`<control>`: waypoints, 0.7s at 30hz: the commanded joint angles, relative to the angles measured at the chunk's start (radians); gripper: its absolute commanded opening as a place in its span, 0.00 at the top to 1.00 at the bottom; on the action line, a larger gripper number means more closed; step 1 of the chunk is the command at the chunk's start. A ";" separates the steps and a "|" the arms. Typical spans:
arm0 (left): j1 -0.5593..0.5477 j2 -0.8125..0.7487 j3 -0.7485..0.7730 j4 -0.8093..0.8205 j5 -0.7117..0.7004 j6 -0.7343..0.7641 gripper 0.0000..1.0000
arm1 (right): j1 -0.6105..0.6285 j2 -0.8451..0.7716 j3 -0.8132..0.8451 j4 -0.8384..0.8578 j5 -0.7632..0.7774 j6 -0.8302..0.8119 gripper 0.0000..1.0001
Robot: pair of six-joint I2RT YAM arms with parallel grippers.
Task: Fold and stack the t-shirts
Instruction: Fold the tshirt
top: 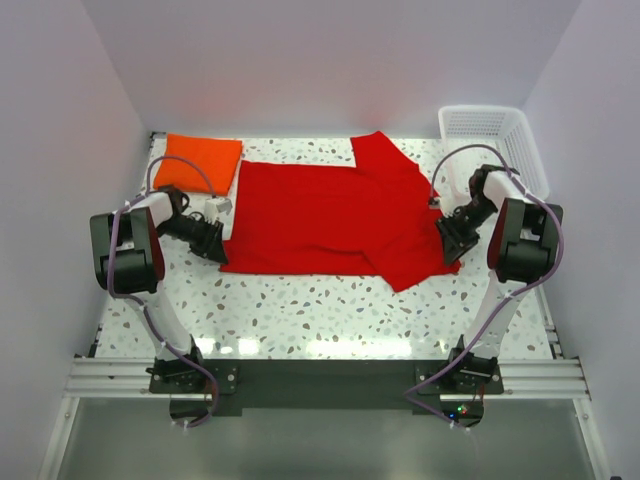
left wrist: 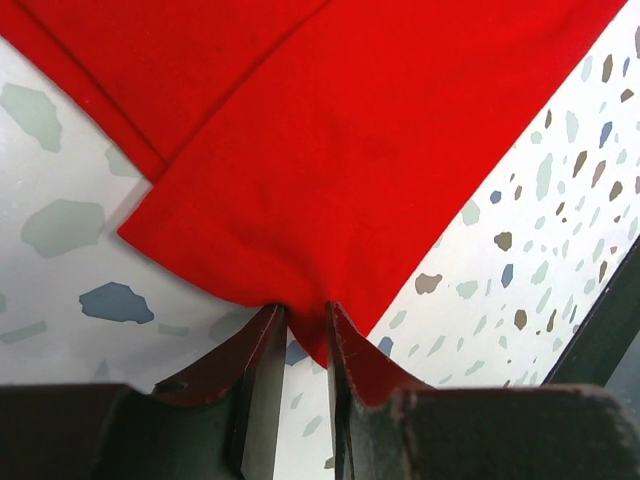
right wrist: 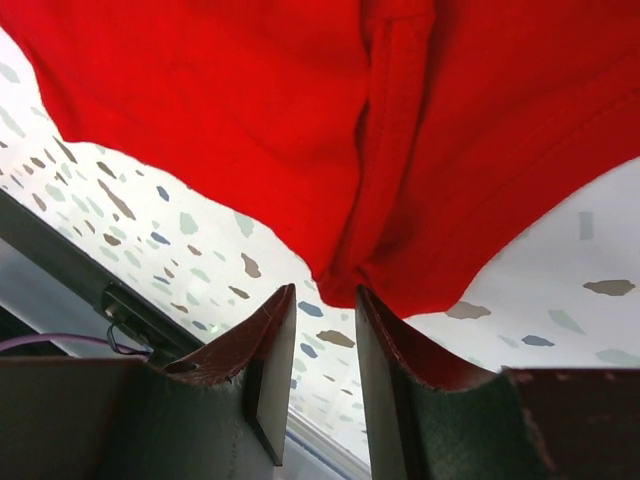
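- The speckled worktop [top: 330,300] carried 2 t-shirts, and a white lattice basket [top: 500,135] stood at its far right corner.
- The red t-shirt [top: 320,215] lay spread across the middle of the worktop. Its right part was folded over and creased, and 1 sleeve pointed to the far side.
- The orange t-shirt [top: 200,160] lay as a flat folded pad at the far left corner, just beside the red one and not on it.
- The left gripper [left wrist: 307,315] was low at the near left corner of the red t-shirt. Its jaws were narrow, with the tip of that corner between them, and the cloth wrinkled toward the fingertips.
- The right gripper [right wrist: 325,300] was at the near right edge of the red t-shirt. Its jaws stood narrow, with a thick fold of cloth just at the fingertips. I could not tell if they pinched it.
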 commanded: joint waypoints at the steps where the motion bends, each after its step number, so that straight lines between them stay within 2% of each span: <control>1: 0.001 -0.007 0.016 0.015 0.028 -0.017 0.72 | -0.002 0.000 0.037 0.023 0.003 0.020 0.66; 8: 0.001 -0.001 -0.005 0.015 0.032 -0.021 0.63 | -0.003 0.035 0.045 -0.006 -0.005 0.001 0.72; 12: -0.001 -0.004 -0.022 0.023 0.037 -0.024 0.62 | -0.003 0.028 0.032 -0.025 -0.002 -0.010 0.74; 13: 0.001 -0.006 -0.025 0.026 0.036 -0.026 0.64 | -0.003 0.026 0.031 -0.022 0.000 -0.007 0.77; 14: -0.001 -0.006 -0.028 0.029 0.037 -0.030 0.68 | -0.003 0.024 0.028 -0.020 0.000 -0.007 0.88; 16: 0.001 -0.003 -0.026 0.027 0.037 -0.030 0.72 | -0.003 0.020 0.028 -0.019 0.011 -0.008 0.97; 17: -0.001 -0.003 -0.025 0.021 0.037 -0.027 0.78 | -0.005 0.017 0.031 -0.020 0.012 -0.011 1.00; 21: 0.002 -0.010 -0.011 -0.014 0.034 -0.017 0.99 | -0.007 0.006 0.060 -0.068 0.033 -0.034 1.00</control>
